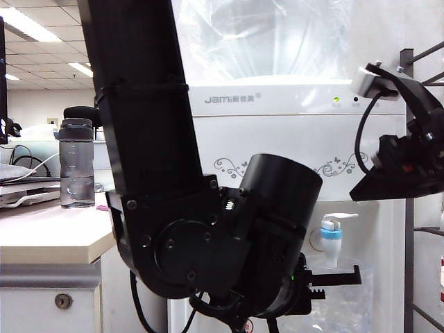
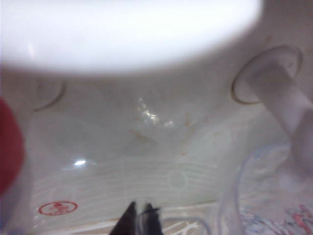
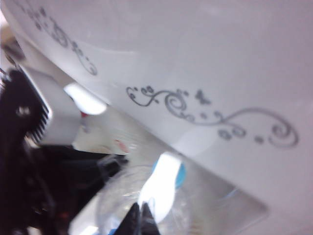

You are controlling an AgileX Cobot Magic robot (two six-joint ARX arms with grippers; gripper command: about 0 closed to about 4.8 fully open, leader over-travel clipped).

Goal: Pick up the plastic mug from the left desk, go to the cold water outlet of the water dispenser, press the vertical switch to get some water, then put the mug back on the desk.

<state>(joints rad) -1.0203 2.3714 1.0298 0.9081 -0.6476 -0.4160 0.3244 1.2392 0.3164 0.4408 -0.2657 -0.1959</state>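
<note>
The water dispenser (image 1: 277,125) fills the exterior view. Its cold water outlet (image 1: 331,234), blue-ringed, carries the white vertical switch (image 1: 341,218). Under that tap hangs the clear plastic mug (image 1: 345,306), its rim (image 2: 234,196) showing in the left wrist view beside the white nozzle (image 2: 281,100). My left gripper (image 1: 341,281) (image 2: 142,215) is shut on the mug's thin handle. My right gripper (image 1: 357,194) (image 3: 138,214) is shut, holds nothing, and points at the white lever (image 3: 164,183) above the mug (image 3: 120,203). The left desk (image 1: 48,232) stands at the left.
A smoky-grey bottle with a black cap (image 1: 76,166) stands on the desk, whose drawer has a round lock (image 1: 63,300). The red-ringed tap (image 2: 9,147) is close beside the left gripper. A dark metal rack (image 1: 408,208) runs along the right edge. My left arm (image 1: 152,173) blocks the centre.
</note>
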